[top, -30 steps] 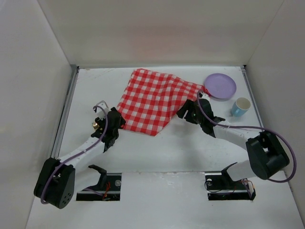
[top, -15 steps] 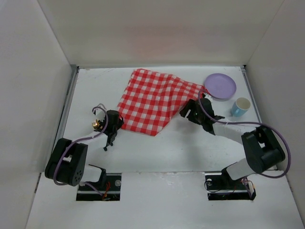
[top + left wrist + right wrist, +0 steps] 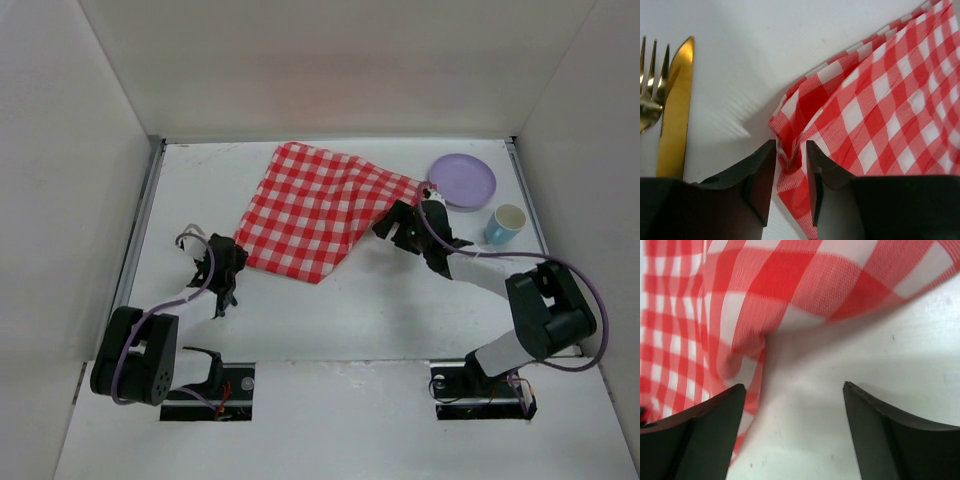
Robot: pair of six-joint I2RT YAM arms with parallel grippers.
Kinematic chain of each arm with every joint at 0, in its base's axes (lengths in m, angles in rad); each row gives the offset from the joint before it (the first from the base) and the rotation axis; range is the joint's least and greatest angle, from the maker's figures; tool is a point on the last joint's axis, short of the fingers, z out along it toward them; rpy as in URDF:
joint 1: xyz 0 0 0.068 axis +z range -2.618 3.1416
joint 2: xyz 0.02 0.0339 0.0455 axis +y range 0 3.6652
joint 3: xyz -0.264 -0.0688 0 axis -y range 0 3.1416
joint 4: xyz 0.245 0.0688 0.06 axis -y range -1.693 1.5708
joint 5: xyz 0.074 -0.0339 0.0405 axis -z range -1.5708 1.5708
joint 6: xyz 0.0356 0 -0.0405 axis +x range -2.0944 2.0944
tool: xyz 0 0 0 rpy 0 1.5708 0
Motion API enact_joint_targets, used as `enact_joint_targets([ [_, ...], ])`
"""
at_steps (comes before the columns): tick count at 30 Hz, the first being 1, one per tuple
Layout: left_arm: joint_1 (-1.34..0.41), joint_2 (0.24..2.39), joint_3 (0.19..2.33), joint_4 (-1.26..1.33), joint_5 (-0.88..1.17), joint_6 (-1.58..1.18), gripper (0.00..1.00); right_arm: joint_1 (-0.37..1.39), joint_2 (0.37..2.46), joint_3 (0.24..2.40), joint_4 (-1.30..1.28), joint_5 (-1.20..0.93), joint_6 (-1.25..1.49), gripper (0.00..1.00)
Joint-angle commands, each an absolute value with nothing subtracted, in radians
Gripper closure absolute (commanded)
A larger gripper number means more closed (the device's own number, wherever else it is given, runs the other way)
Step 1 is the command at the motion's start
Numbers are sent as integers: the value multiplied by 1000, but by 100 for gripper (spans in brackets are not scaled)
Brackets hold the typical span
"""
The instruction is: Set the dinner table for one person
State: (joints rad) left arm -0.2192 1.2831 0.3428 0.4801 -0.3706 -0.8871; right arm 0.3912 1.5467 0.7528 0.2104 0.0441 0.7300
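The red-and-white checked cloth lies rumpled on the white dinner table, toward the back middle. My left gripper is at the cloth's near left corner. In the left wrist view its jaws stand narrow, around a bunched fold of the cloth. My right gripper is at the cloth's right edge. In the right wrist view it is open and empty over bare table, with the cloth lifted just beyond it and brushing its left finger.
A purple plate lies at the back right with a light blue cup in front of it. A gold fork and gold knife lie left of the left gripper. White walls enclose the table.
My left gripper has pulled back and to the left, dragging the cloth's near left corner with it. The right gripper has shifted slightly toward the cloth's right edge and stays open.
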Motion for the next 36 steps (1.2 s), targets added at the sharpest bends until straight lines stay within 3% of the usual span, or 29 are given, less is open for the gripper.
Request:
enact_joint_targets([
  [1,-206,1212,293,517,-379,-937,64,400,1460,680,342,-23,721,11],
  [3,-176,1174,270,511,-379,-934,50,387,1476,684,363,-81,726,9],
  [11,-203,1287,334,499,-350,-925,45,384,1664,845,367,-178,744,13],
  [14,-214,1342,359,523,-348,-936,62,384,1755,954,332,-184,767,30],
  [16,-226,1357,367,552,-353,-951,79,384,1793,1040,292,-178,764,50],
  [18,-248,1376,379,572,-373,-983,88,389,1822,1162,194,-170,737,72],
  [23,-257,1425,408,638,-402,-1045,96,507,1686,1197,-38,-36,586,90],
  [29,-228,1327,361,635,-399,-1042,97,604,1170,1016,-345,34,543,87],
  [31,-228,1302,348,627,-402,-1032,96,604,1118,1003,-373,23,551,84],
  [33,-216,1289,341,621,-399,-1035,96,552,1201,982,-319,-17,560,82],
  [34,-205,1276,334,618,-394,-1038,96,510,1277,979,-283,-52,564,79],
  [36,-194,1252,324,612,-380,-1042,96,461,1395,971,-223,-48,606,55],
])
